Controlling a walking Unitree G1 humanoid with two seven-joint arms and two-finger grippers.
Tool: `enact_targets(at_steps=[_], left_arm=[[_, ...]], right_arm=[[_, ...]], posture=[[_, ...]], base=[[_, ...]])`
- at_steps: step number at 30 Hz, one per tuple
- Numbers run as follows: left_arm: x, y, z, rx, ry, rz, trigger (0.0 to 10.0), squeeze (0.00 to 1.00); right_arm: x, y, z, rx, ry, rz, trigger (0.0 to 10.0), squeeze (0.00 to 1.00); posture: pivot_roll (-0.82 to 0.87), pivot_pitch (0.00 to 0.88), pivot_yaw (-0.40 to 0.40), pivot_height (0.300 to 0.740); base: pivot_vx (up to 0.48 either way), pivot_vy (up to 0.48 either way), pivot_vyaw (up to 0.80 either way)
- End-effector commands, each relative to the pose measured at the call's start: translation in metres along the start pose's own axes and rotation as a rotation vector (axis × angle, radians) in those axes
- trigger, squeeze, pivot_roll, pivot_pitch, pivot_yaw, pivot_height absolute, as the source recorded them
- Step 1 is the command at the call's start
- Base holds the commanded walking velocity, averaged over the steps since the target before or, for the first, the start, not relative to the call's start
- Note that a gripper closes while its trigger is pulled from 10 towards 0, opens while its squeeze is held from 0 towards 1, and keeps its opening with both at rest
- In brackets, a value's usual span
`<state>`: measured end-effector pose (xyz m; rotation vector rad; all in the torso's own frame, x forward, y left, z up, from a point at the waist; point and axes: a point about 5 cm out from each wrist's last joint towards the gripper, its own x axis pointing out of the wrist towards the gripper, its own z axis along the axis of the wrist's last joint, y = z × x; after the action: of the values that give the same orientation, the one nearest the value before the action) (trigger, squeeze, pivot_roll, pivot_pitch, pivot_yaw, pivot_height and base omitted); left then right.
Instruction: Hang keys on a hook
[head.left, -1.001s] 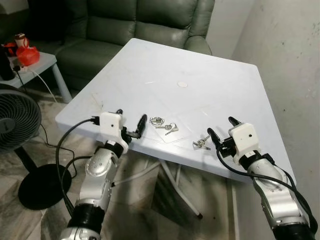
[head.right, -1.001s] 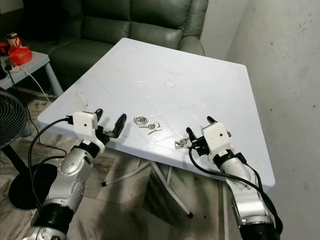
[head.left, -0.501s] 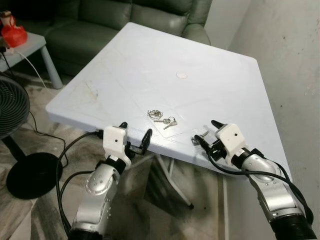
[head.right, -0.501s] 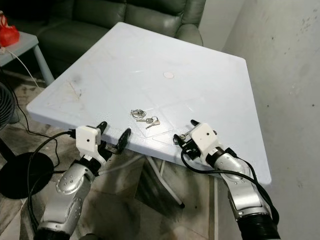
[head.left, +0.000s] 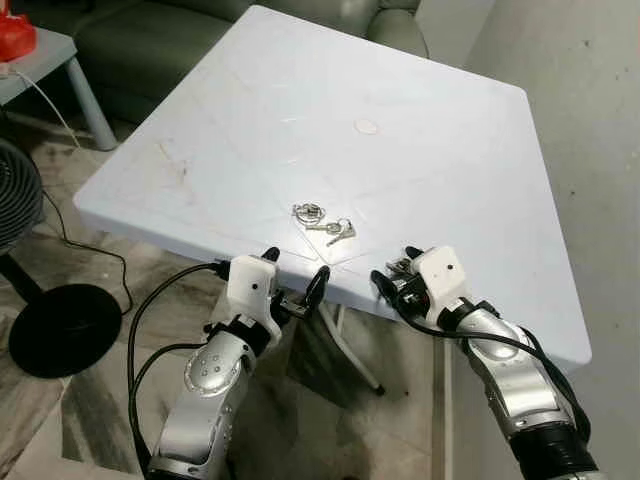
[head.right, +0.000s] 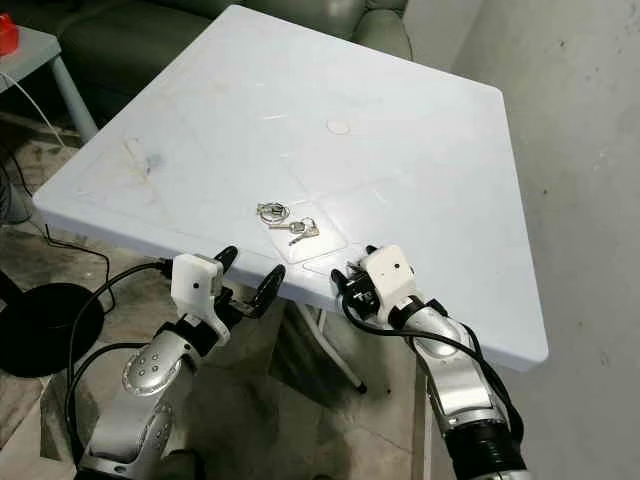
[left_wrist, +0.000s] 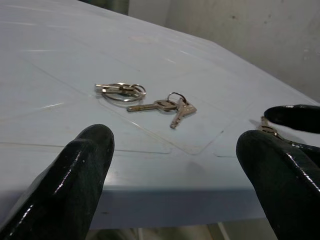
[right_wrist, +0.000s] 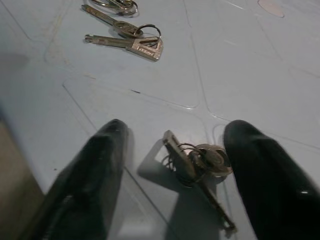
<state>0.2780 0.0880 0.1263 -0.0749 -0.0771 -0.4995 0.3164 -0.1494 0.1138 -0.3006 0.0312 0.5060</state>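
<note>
Right wrist view, right end effector (right_wrist: 172, 172) spread around metal keys (right_wrist: 197, 162), smooth white table (right_wrist: 240, 65)

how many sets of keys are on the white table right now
3: two sets of keys lie mid-table near the front edge; a third set sits between the right claw fingers at that edge.

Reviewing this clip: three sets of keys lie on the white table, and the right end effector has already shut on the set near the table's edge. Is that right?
Not quite. In the right wrist view the right end effector is open, its fingers straddling the near key set, which lies flat on the white table, ungrasped. The other key sets lie farther in.
</note>
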Motion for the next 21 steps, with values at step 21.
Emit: enact_targets(at_steps=[21], left_arm=[[0.0034,-0.0053,0.0039,0.002,0.008,-0.008,10.0,0.0]], right_arm=[[-0.0072,-0.0139,-0.0097,0.008,0.025,-0.122,0.0,0.0]], posture=[[0.06,0.218,-0.171,0.711]], base=[[0.0,0.0,0.0]])
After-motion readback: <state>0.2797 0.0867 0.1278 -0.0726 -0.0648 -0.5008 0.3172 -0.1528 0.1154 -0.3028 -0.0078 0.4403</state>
